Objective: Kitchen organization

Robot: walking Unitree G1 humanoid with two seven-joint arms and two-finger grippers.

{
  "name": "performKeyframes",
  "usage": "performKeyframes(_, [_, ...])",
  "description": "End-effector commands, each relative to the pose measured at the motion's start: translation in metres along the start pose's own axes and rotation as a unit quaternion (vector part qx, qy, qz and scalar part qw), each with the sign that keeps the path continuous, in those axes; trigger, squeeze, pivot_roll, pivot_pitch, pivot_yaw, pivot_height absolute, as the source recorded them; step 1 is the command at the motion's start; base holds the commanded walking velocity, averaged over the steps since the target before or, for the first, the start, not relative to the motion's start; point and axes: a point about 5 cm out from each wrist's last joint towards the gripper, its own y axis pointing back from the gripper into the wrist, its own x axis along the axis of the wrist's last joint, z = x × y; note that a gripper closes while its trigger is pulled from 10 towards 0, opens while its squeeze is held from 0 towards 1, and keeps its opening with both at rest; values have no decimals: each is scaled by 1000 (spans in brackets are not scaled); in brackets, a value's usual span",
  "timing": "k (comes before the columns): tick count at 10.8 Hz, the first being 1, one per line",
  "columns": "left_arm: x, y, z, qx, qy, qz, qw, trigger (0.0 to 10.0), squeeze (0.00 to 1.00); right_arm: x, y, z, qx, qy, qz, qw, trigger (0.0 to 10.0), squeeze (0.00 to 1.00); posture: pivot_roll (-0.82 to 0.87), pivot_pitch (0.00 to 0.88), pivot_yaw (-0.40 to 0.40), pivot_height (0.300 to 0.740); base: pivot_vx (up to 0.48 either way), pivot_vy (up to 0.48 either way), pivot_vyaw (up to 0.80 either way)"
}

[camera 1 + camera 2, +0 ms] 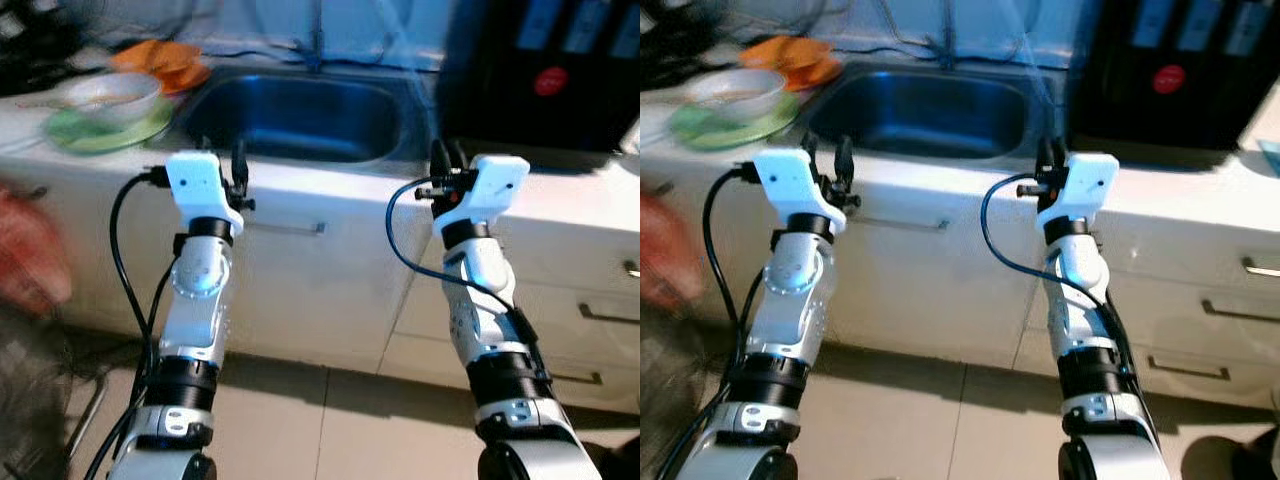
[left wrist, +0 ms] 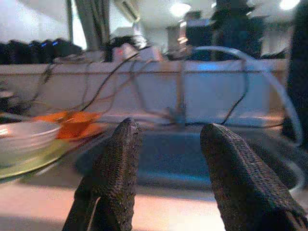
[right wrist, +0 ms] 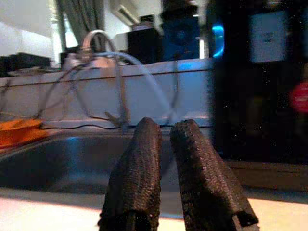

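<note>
Both arms are raised before the white table [image 1: 330, 195], at the front edge of the steel sink [image 1: 300, 120]. The left gripper [image 2: 166, 144] stands wide apart, holding nothing. The right gripper [image 3: 166, 139] is narrow, its fingers nearly touching, also holding nothing. A white bowl [image 1: 110, 95] sits on a green plate [image 1: 85, 135] left of the sink, beside an orange cloth [image 1: 165, 60]. A black appliance [image 1: 545, 70] stands to the right.

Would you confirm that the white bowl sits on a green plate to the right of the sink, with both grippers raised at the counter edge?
Not quite: the white bowl on the green plate sits to the left of the sink, not the right, as the left eye view shows. The left gripper and right gripper are indeed raised at the counter edge.
</note>
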Motion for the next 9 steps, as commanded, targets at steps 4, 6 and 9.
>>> performKeyframes(4, [2,2,5,-7,-4,1,1000,10000,0,0,1,3,-5,-7,0,1000,10000,0,125,19,17,740,422,0,0])
performKeyframes(6, [3,2,6,-11,-4,0,1000,10000,0,0,1,3,-4,-7,-1,1000,10000,0,120,16,18,740,424,0,0])
performKeyframes(9, [2,3,7,-13,-3,-2,1000,10000,0,0,1,2,-1,-6,-1,1000,10000,0,123,5,14,740,421,0,0])
